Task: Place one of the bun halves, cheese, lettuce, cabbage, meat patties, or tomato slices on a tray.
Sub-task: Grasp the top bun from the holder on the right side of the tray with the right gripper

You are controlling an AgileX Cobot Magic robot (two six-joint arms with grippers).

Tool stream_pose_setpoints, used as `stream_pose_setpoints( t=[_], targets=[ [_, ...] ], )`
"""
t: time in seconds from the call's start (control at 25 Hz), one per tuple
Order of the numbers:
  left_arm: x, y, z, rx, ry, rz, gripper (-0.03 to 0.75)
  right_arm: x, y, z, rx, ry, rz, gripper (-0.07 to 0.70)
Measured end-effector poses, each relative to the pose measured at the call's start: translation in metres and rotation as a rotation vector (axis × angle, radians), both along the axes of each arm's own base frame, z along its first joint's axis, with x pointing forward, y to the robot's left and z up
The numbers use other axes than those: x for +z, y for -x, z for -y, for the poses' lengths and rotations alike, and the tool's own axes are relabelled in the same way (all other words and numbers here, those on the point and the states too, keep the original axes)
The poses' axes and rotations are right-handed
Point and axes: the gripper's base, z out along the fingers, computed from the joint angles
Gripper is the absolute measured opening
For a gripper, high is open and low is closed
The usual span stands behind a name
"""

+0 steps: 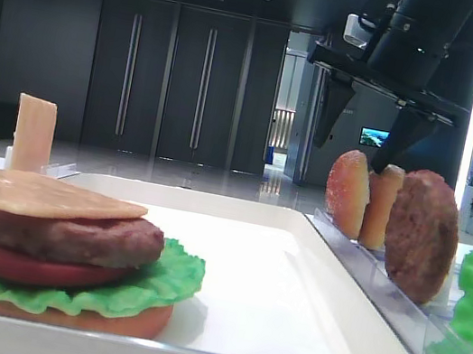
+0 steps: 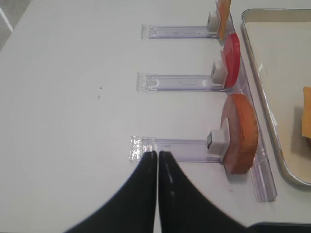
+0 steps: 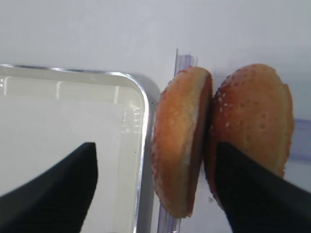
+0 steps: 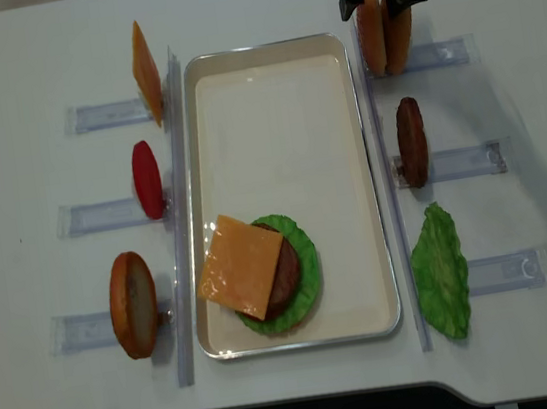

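Stacked closest to the low front camera, a half-built burger sits on the large white rectangular tray point(image 1: 353, 294) with its raised glossy rim: a flat orange bottom bun, ruffled bright green lettuce point(image 1: 164, 285), a dull-red tomato slice point(image 1: 28, 267), a thick dark-brown meat patty point(image 1: 71, 234) and a thin pale yellow-tan cheese square point(image 1: 36, 193) on top. In the overhead view this stack lies toward 6 o'clock on the tray.

At 1 o'clock from the tray, just outside its corner, two bun halves stand upright on edge, touching each other, in a clear plastic slotted rack point(image 3: 184, 62). The domed golden-brown, pale-speckled top bun half point(image 3: 255, 121) is the outer one; a paler domed bun half point(image 3: 180, 141) leans between it and the tray rim. The right claw point(image 3: 155, 187) hovers above them with its black fingers spread wide, one over the tray side and one over the speckled bun's inner side, holding nothing. The left claw point(image 2: 157, 160) rests with its tips together over the worktop at 9 o'clock, by another rack.

The risk, as I judge it, is that the spread fingers straddle only the inner bun, with the other touching it; lowering now may catch the outer bun, or push it out and topple it. A finger descending on the tray side could also strike the rim and shift the tray.
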Motion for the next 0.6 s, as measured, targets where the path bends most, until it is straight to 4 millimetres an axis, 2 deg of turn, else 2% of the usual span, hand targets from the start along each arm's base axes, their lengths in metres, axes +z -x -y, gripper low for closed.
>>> stream_pose_setpoints(
  t=[0.28, 0.6],
  targets=[
    [0.0, 0.0, 0.0, 0.0, 0.0, 0.0, 0.0, 0.0, 0.0, 0.0, 0.008, 0.018, 0.004, 0.486],
    [0.0, 0.0, 0.0, 0.0, 0.0, 0.0, 0.0, -0.011, -0.001, -0.006, 0.021, 0.026, -0.023, 0.486]
  ],
)
